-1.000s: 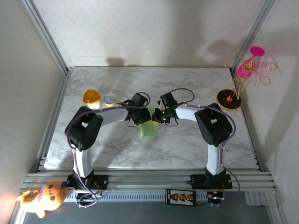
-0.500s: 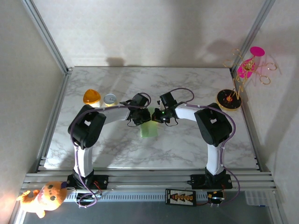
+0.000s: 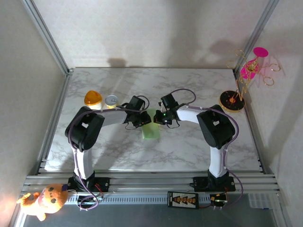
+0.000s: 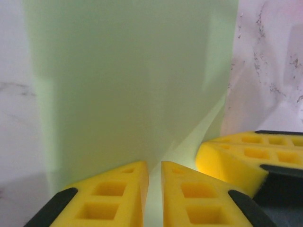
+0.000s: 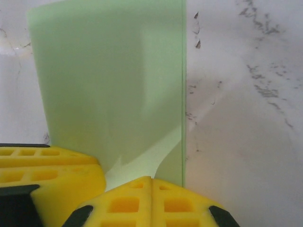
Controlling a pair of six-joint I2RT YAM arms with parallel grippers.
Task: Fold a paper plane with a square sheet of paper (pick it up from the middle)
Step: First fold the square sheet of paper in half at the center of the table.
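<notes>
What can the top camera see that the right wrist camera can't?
The top camera takes in the whole left arm and right arm, the orange-lidded cup, the little round tin, the pink-and-gold ornament stand and a plush toy. The right wrist camera gives close-up detail instead: the right gripper, its yellow fingers shut at the edge of the folded green paper, and a slanted shadow edge near them. Both see that paper and the marble table.
</notes>
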